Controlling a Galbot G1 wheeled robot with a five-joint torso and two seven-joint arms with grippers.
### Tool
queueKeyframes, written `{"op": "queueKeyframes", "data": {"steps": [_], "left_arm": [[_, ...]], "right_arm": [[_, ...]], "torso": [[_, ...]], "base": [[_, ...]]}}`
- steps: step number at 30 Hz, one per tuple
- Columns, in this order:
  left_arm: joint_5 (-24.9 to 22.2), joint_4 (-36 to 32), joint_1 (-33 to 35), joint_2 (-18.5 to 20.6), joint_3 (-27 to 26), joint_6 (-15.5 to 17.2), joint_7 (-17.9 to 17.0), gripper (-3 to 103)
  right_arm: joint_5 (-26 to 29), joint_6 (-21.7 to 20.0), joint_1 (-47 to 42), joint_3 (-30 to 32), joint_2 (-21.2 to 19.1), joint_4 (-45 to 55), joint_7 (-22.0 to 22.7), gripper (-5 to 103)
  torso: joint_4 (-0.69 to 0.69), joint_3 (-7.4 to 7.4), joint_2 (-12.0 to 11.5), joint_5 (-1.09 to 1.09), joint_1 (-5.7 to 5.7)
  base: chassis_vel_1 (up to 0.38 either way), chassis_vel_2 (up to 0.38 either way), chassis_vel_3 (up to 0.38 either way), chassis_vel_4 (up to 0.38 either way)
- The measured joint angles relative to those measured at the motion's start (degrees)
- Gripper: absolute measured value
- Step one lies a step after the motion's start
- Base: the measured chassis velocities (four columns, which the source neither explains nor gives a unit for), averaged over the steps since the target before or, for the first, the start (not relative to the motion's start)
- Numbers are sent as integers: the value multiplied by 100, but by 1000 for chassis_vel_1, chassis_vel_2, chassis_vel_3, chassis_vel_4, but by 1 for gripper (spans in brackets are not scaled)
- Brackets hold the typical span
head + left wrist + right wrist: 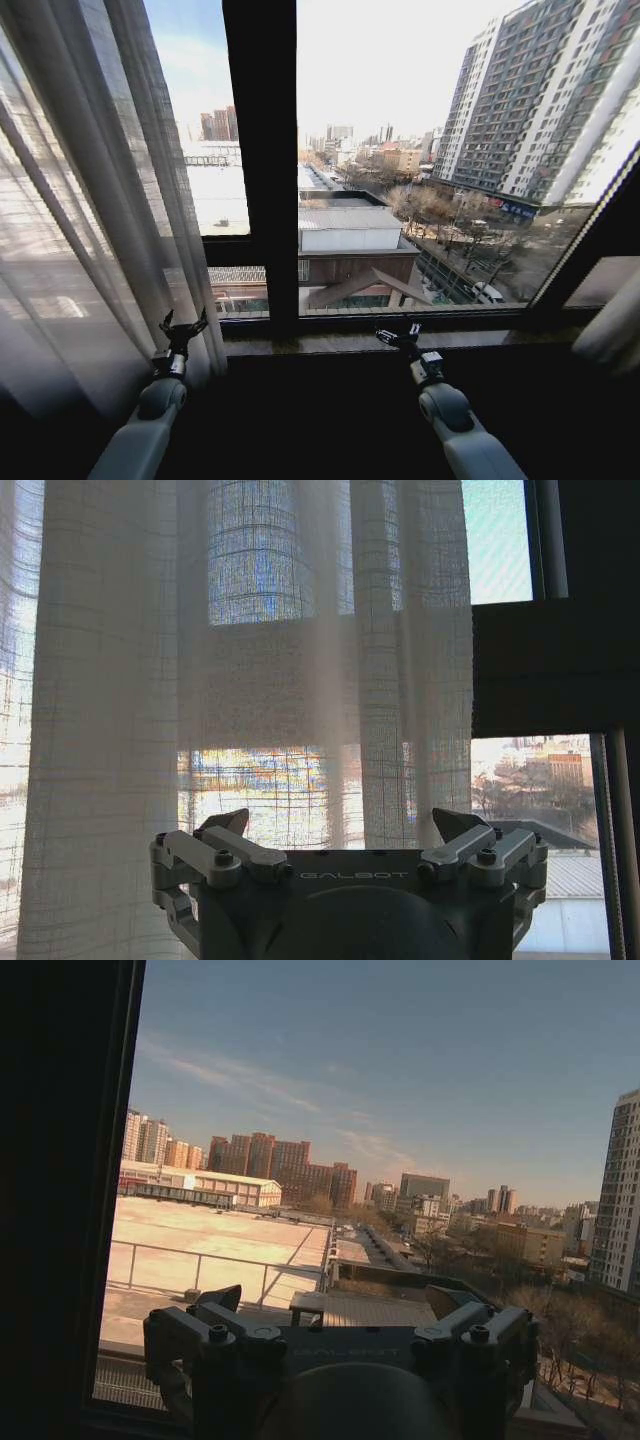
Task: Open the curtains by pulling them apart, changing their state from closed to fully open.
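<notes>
Two curtains [90, 200] hang parted: one gathered left, the other bunched at the far right edge, glass bare between. Opening looks nearly complete. Left gripper [183, 327] spread beside the fabric; right gripper [398, 335] spread, holding nothing.

The curtains [90, 200] hang gathered at the far left, in front of the left pane of the window. A second gathered panel [612, 325] sits at the far right edge. Between them the glass stands uncovered, split by a vertical frame bar [260, 150] left of centre. A sill [400, 342] runs along the foot of the window. The left hand [182, 328] is near and low on the left, its fingers spread, just beside the inner edge of the curtains. The right hand [398, 336] is right of centre, fingers apart, close before the sill.
</notes>
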Motion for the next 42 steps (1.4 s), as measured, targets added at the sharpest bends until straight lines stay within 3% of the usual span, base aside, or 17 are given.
{"op": "queueKeyframes", "data": {"steps": [7, 16, 30, 34, 35, 37, 39, 41, 42], "left_arm": [[-288, 191, -231, -92, 149, 60, 56, 100], [-61, 655, -551, -301, 393, 54, 87, 100], [-208, 1277, -1173, -207, 579, -16, 244, 101], [-190, 1254, -1109, -194, 517, -75, 309, 91], [-190, 1226, -1037, -163, 485, -96, 317, 81], [-190, 1184, -955, -122, 444, -118, 318, 74], [-190, 1166, -929, -109, 432, -126, 318, 74], [-200, 1045, -810, -67, 385, -131, 308, 58], [-200, 1045, -810, -67, 385, -131, 308, 58]], "right_arm": [[0, 0, 0, 0, 0, 0, 0, 100], [0, 0, 0, 0, 0, 0, 0, 100], [0, 0, 0, 0, 0, 0, 0, 100], [0, 0, 0, 0, 0, 0, 0, 100], [0, 0, 0, 0, 0, 0, 0, 100], [0, 0, 0, 0, 0, 0, 0, 100], [0, 0, 0, 0, 0, 0, 0, 100], [0, 0, 0, 0, 0, 0, 0, 100], [0, 0, 0, 0, 0, 0, 0, 100]], "torso": [[3, 1, -1, 2, 1], [1, 1, 0, 0, 1], [0, 1, 0, 0, 1], [0, 1, 0, 1, 1], [1, 1, -1, 0, 1], [3, 1, 0, 0, 1], [3, 1, 0, 1, 1], [2, 1, 0, 0, 2], [2, 1, 0, 0, 2]], "base": [[0, 0, 0, 0], [0, 0, 0, 0], [0, 0, 0, 0], [0, 0, 0, 0], [0, 0, 0, 0], [0, 0, 0, 0], [0, 0, 0, 0], [0, 0, 0, 0], [0, 0, 0, 0]]}}
